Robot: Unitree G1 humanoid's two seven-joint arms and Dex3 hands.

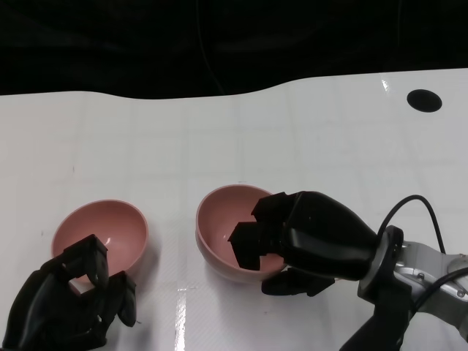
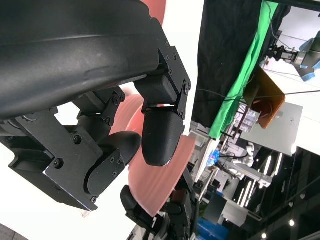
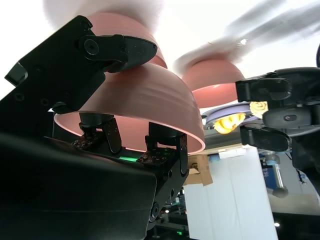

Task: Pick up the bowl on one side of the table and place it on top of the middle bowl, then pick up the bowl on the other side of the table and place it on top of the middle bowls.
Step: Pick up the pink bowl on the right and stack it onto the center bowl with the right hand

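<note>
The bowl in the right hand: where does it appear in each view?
Head view: lower centre, the held bowl, gripped by the right hand.
Left wrist view: pink behind the left hand; cannot tell which bowl it is.
Right wrist view: large, in the centre.
Shared landmark: the left bowl.
</note>
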